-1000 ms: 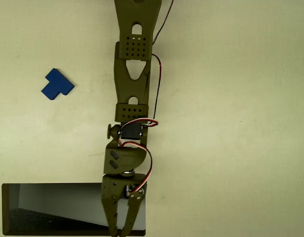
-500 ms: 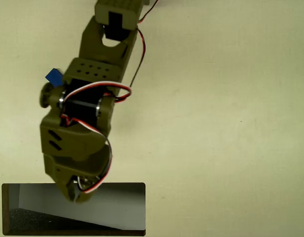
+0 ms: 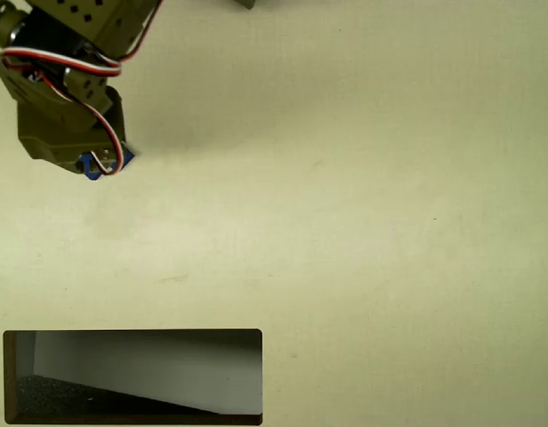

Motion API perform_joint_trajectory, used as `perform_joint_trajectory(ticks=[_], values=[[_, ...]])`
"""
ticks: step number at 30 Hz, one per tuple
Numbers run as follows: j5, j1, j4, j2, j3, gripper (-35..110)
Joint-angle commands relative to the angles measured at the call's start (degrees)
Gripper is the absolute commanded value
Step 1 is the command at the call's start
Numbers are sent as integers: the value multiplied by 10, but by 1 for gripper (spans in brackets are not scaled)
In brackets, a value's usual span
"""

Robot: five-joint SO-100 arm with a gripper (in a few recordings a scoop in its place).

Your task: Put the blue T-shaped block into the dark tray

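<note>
Looking like a robotics test bench or lab: bare cream tabletop (image 3: 363, 222) lying under an overhead camera, olive 3D-printed arm (image 3: 65, 80) trailing exposed red-and-white servo wires (image 3: 78, 64); room itself unseen.

arm (image 3: 65, 98) hides most of blue T-shaped block (image 3: 92, 170) | fingers unseen

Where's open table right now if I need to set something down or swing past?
The table is bare across the whole right side and the middle band between the arm and the tray at bottom left. It is crowded at top left, where the claw sits over the blue block.
</note>
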Motion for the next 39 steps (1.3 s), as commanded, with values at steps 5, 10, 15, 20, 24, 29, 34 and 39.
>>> perform_joint_trajectory(ticks=[5,10,15,20,24,29,34,39], values=[[-228,101,-109,-4,79,0],[-324,154,-195,-25,136,0],[-371,177,-274,-67,163,0],[-412,184,-353,-120,163,0],[-409,172,-404,-152,164,0],[-365,141,-457,-168,191,0],[-369,123,-481,-169,217,0],[-341,91,-514,-157,257,0]])
